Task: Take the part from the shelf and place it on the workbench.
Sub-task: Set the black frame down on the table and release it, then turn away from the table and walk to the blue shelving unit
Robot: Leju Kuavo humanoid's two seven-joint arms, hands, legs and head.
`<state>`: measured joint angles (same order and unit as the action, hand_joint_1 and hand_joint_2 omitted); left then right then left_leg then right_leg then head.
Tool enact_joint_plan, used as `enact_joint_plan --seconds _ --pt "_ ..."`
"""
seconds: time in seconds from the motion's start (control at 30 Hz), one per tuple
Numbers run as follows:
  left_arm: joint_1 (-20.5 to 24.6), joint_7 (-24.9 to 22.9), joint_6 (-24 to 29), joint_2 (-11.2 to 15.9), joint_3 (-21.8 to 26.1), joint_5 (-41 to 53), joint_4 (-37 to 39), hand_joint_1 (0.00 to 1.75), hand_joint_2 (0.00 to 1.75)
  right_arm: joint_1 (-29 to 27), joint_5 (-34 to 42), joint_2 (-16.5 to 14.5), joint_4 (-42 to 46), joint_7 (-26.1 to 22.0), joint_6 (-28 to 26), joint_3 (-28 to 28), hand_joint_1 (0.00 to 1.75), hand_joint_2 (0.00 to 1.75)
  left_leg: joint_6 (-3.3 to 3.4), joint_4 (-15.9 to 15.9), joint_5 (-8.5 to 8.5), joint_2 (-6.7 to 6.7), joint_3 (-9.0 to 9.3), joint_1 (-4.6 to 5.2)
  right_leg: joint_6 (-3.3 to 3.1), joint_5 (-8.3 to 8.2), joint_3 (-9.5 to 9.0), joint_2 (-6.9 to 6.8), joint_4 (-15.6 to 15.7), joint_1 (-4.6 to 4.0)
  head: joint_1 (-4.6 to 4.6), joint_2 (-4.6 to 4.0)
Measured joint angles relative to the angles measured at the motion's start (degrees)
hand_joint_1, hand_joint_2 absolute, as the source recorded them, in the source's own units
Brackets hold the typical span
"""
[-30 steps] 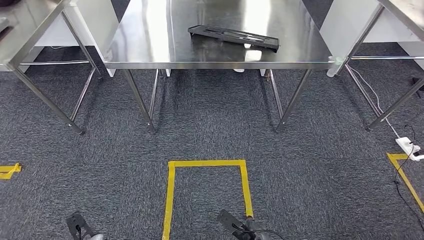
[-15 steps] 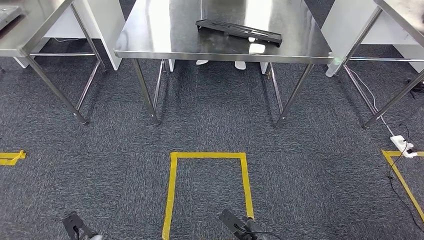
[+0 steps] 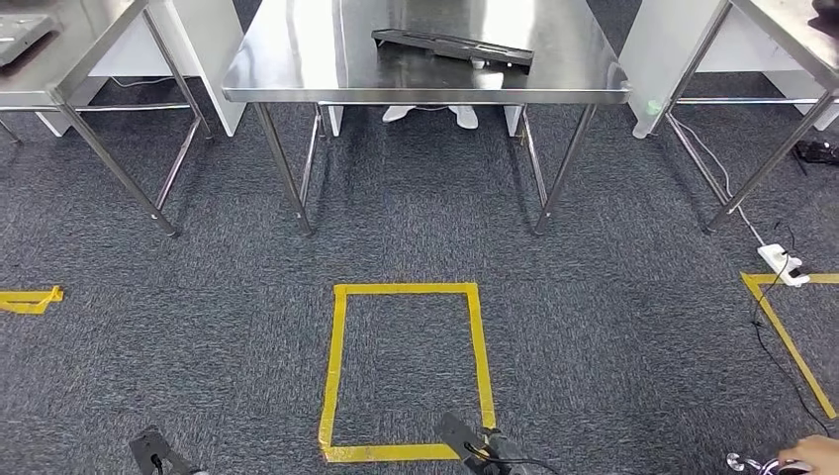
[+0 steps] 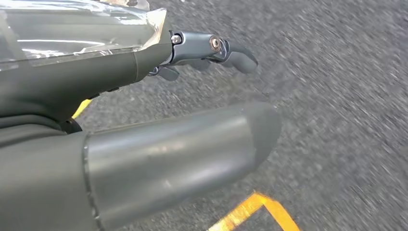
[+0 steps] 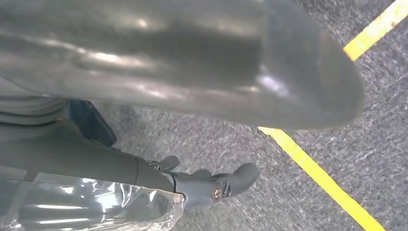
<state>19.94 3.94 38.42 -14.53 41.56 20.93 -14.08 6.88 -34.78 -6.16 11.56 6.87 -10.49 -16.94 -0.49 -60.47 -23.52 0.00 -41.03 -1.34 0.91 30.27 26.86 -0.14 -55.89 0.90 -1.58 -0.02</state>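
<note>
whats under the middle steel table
Under the steel table, a person's white shoes stand on the grey carpet. The tabletop covers the rest of the person.

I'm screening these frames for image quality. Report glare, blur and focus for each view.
Head view: sharp overall, with strong white glare on the steel workbench behind the black part. Left wrist view: the carpet is smeared by motion blur, the left hand is close and soft, and its plastic wrap glints. Right wrist view: the nearest part of the right hand is a blurred mass, while the yellow tape stays fairly crisp.
</note>
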Motion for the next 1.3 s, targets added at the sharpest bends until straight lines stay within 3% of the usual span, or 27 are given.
enact_joint_plan --seconds 0.07,0.1,0.13,0.17,0.23,0.3,0.33,0.37,0.43,0.47,0.53,0.6,0.63,0.7,0.73,0.77,0.8,0.87,0.93,0.97,1.03,1.1,1.13,1.17,1.2,1.3 --pt "0.13 0.35 0.07 0.0 0.08 -0.92 0.0 0.0 0.0 0.02 -0.13 -0.11 0.01 0.19 0.09 0.06 0.0 0.0 -0.31 -7.01 -6.61 -0.07 -1.3 -0.1 -0.89 -1.59 1.54 -0.18 -0.12 -0.13 0.08 0.0" --pt "0.22 0.51 0.07 0.0 0.11 -1.22 0.0 0.0 0.0 0.02 -0.21 -0.15 0.01 0.63 0.0 0.07 0.0 0.0 -0.42 -10.78 -8.32 -0.11 -1.68 -0.11 -0.98 -2.35 2.43 -0.23 -0.24 -0.29 0.1 0.0" --pt "0.3 0.53 0.08 0.0 0.11 -1.22 0.0 0.0 0.0 0.01 -0.27 -0.16 0.01 1.27 -0.19 0.09 0.0 0.0 -0.51 -13.71 -8.74 -0.13 -1.6 -0.12 -0.97 -3.11 3.49 -0.27 -0.42 -0.42 0.1 0.01" --pt "0.35 0.41 0.13 0.01 0.01 -0.86 0.0 0.0 0.0 0.01 -0.36 -0.14 0.01 1.95 -0.45 0.14 0.0 0.0 -0.53 -14.89 -7.82 -0.13 -0.77 -0.14 -0.87 -3.75 4.56 -0.3 -0.7 -0.5 0.1 0.01" --pt "0.47 0.23 0.33 0.02 -0.37 -0.03 -0.02 0.0 0.0 0.05 -0.58 -0.04 0.01 2.91 -1.07 0.23 0.0 0.0 -0.45 -11.02 -5.19 -0.13 3.9 -0.24 -0.45 -4.71 6.55 -0.3 -1.53 -0.52 0.11 0.01" --pt "0.67 0.61 0.59 -0.02 -0.65 -0.21 -0.05 0.0 0.0 0.14 -0.68 0.08 0.01 3.2 -1.51 0.36 0.0 0.0 -0.25 -3.07 -5.93 -0.23 10.0 -0.15 0.16 -5.43 8.06 -0.28 -2.53 -0.74 0.04 0.0" --pt "0.7 0.89 0.75 -0.09 -0.67 -0.56 -0.07 0.0 0.0 0.22 -0.65 0.13 0.01 3.2 -1.64 0.46 0.0 0.0 -0.02 -0.23 -6.86 -0.29 11.78 0.01 0.58 -5.84 8.51 -0.28 -2.84 -0.82 -0.04 0.0" --pt "0.64 1.09 0.94 -0.15 -0.67 -0.92 -0.07 0.0 0.0 0.3 -0.53 0.14 0.01 3.07 -1.68 0.6 0.0 0.0 0.33 1.26 -7.49 -0.34 12.4 0.32 1.02 -6.31 8.85 -0.31 -2.95 -0.83 -0.13 0.01" --pt "0.36 1.16 1.3 -0.34 -0.65 -1.47 -0.05 0.0 0.0 0.34 -0.22 0.1 -0.01 2.49 -1.5 0.91 0.0 0.0 1.44 1.71 -6.69 -0.15 11.57 0.64 1.89 -7.08 9.45 -0.27 -2.91 -0.63 -0.21 0.01" --pt "0.28 1.11 1.44 -0.42 -0.63 -1.63 -0.04 0.0 0.0 0.3 -0.18 0.06 -0.03 2.08 -1.21 1.05 0.0 0.0 2.04 1.88 -5.97 -0.07 10.94 0.69 2.02 -6.38 9.98 -0.21 -3.44 -0.55 -0.21 0.01" --pt "0.23 1.01 1.61 -0.6 -0.61 -1.57 -0.04 0.0 0.0 0.35 -0.69 -0.07 -0.06 1.49 -0.59 1.2 0.0 0.0 2.98 2.27 -4.33 0.04 9.25 0.54 1.64 -2.29 11.68 -0.08 -7.34 -0.45 -0.32 0.0" --pt "0.24 0.55 1.64 -0.7 -0.8 -0.22 -0.04 0.0 0.0 0.52 -1.46 -0.19 -0.06 1.34 -0.31 1.19 0.0 0.0 3.28 2.28 -2.86 0.02 7.32 0.6 1.45 1.94 13.25 0.0 -14.11 -0.38 -0.4 0.0" --pt "0.26 0.21 1.64 -0.72 -1.02 0.79 -0.04 0.0 0.0 0.58 -1.68 -0.21 -0.06 1.36 -0.32 1.19 0.0 0.0 3.24 2.25 -2.13 0.08 6.35 0.64 1.81 2.44 13.51 0.01 -17.1 -0.33 -0.39 0.0" --pt "0.34 -0.21 1.64 -0.68 -1.46 1.97 -0.05 0.0 0.0 0.65 -1.85 -0.23 -0.06 1.43 -0.5 1.2 0.0 0.0 3.0 2.2 -0.71 -0.02 4.53 0.67 3.05 0.26 12.12 0.08 -18.8 -0.26 -0.39 0.0" --pt "0.39 -0.16 1.64 -0.66 -1.55 1.89 -0.06 0.0 0.0 0.69 -1.97 -0.23 -0.06 1.5 -0.67 1.21 0.0 0.0 2.79 2.17 -0.04 -0.21 3.73 0.68 3.48 -1.18 10.09 0.3 -16.87 -0.23 -0.38 0.0" --pt "0.44 -0.08 1.64 -0.66 -1.56 1.64 -0.07 0.0 0.0 0.78 -2.14 -0.21 -0.06 1.6 -0.86 1.22 0.0 0.0 2.53 2.14 0.6 -0.44 3.07 0.69 3.4 -1.58 6.93 0.94 -13.0 -0.23 -0.38 0.01" --pt "0.55 0.01 1.65 -0.68 -1.54 1.41 -0.08 0.0 0.0 0.87 -2.36 -0.19 -0.04 1.75 -1.09 1.22 0.0 0.0 2.21 2.11 1.19 -0.7 2.59 0.76 2.96 -0.94 3.46 1.62 -8.18 -0.33 -0.35 0.01" --pt "0.9 0.0 1.66 -0.73 -1.56 1.42 -0.1 0.0 0.0 1.12 -2.83 -0.21 -0.03 2.25 -1.62 1.23 0.0 0.0 1.56 2.18 2.41 -1.11 2.08 0.87 1.76 1.4 -0.96 2.48 -1.23 -0.67 -0.32 0.01" --pt "1.1 -0.16 1.66 -0.78 -1.67 1.73 -0.11 0.0 0.0 1.13 -3.06 -0.32 -0.04 2.97 -2.16 1.23 0.0 0.0 0.89 2.41 3.39 -1.69 1.85 0.81 0.92 1.69 -1.16 1.84 0.11 -0.62 -0.32 0.0" --pt "1.07 -0.24 1.67 -0.78 -1.72 1.84 -0.11 0.0 0.0 1.07 -3.08 -0.39 -0.04 3.26 -2.37 1.25 0.0 0.0 0.61 2.09 2.99 -1.72 1.57 0.7 0.47 1.29 -0.98 1.36 0.14 -0.4 -0.3 0.0" --pt "0.99 -0.33 1.7 -0.79 -1.78 1.92 -0.11 0.0 0.0 0.97 -3.08 -0.5 -0.04 3.55 -2.58 1.28 0.0 0.0 0.11 -1.31 -0.64 -1.23 0.18 0.49 -0.57 0.42 -0.51 0.41 0.19 0.04 -0.19 0.0" --pt "0.95 -0.37 1.71 -0.79 -1.88 1.95 -0.11 0.0 0.0 0.94 -3.09 -0.55 -0.04 3.61 -2.62 1.29 0.0 0.0 -0.41 -8.55 -5.57 -0.62 -2.15 0.38 -1.11 -0.28 0.13 -0.54 0.12 -0.14 -0.08 0.0" --pt "0.9 -0.37 1.71 -0.79 -1.93 1.96 -0.11 0.0 0.0 0.89 -3.08 -0.57 -0.04 3.62 -2.62 1.3 0.0 0.0 -0.66 -11.8 -6.76 -0.51 -2.97 0.29 -1.09 -0.56 0.44 -1.05 0.07 -0.19 -0.07 0.0" --pt "0.83 -0.38 1.71 -0.79 -1.96 1.96 -0.11 0.0 0.0 0.82 -3.08 -0.57 -0.04 3.65 -2.62 1.31 0.0 0.0 -0.88 -13.48 -6.86 -0.36 -3.02 0.18 -0.99 -0.76 0.77 -1.57 -0.01 -0.21 -0.06 0.0" --pt "0.78 -0.39 1.71 -0.79 -1.98 2.0 -0.11 0.0 0.0 0.75 -3.07 -0.58 -0.04 3.68 -2.63 1.31 0.0 0.0 -1.04 -12.98 -6.01 -0.15 -1.96 0.04 -0.87 -0.88 1.02 -2.07 -0.12 -0.18 -0.06 0.0" --pt "0.86 -0.6 1.72 -0.81 -2.04 2.56 -0.15 0.0 0.0 0.64 -2.67 -0.62 -0.04 3.73 -2.72 1.39 0.0 0.0 -1.09 -3.24 -2.8 2.12 5.01 -0.14 -0.37 -0.74 1.51 -3.5 -0.76 -0.28 0.0 0.0"
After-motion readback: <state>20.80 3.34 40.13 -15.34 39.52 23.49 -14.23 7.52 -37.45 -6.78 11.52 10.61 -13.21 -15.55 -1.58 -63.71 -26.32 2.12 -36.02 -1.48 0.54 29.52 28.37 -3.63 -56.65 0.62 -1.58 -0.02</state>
